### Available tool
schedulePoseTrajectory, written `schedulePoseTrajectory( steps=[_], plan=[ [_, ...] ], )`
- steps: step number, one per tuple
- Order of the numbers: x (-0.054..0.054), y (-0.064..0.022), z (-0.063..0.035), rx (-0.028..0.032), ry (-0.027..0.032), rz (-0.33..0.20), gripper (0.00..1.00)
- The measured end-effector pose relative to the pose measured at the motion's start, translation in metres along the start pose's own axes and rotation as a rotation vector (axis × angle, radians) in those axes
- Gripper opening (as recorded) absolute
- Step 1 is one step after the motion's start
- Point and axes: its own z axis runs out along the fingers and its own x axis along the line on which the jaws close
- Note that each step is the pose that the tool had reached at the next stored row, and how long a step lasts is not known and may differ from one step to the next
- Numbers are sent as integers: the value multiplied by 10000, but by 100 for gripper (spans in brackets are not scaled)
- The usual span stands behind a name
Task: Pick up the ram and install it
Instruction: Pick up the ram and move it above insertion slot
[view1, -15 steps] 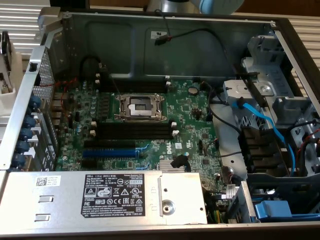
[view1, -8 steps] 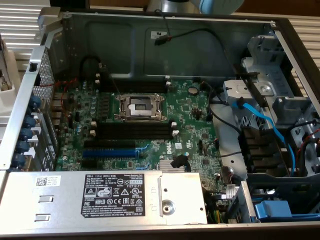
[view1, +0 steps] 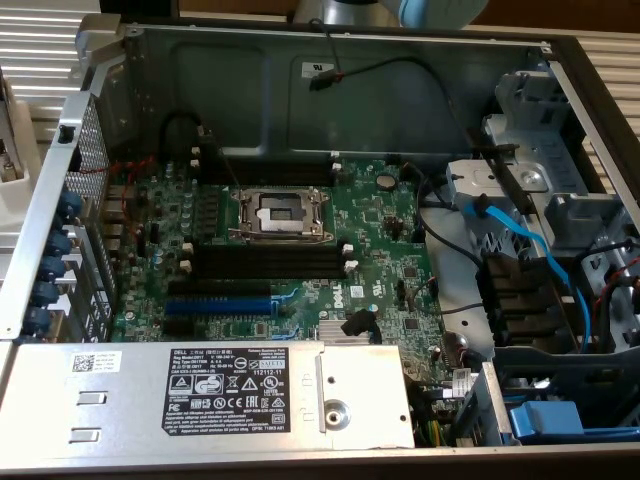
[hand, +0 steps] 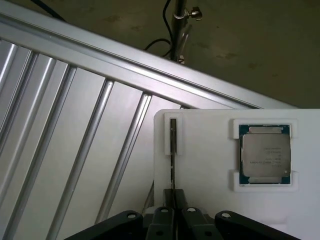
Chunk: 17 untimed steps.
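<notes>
white tray, dark ram, black gripper

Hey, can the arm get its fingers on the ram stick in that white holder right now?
Likely yes. The ram stands on edge in the white holder slot, and the fingers sit on either side of its near end, seemingly closed on it. The ram is between them.

Ram end hidden — seemingly between fingers.
</notes>
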Motion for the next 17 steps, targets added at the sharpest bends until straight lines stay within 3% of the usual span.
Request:
schedulePoseTrajectory(
  steps=[17],
  plan=[
    [-21,10,-500,-119,339,32,12]
  ],
)
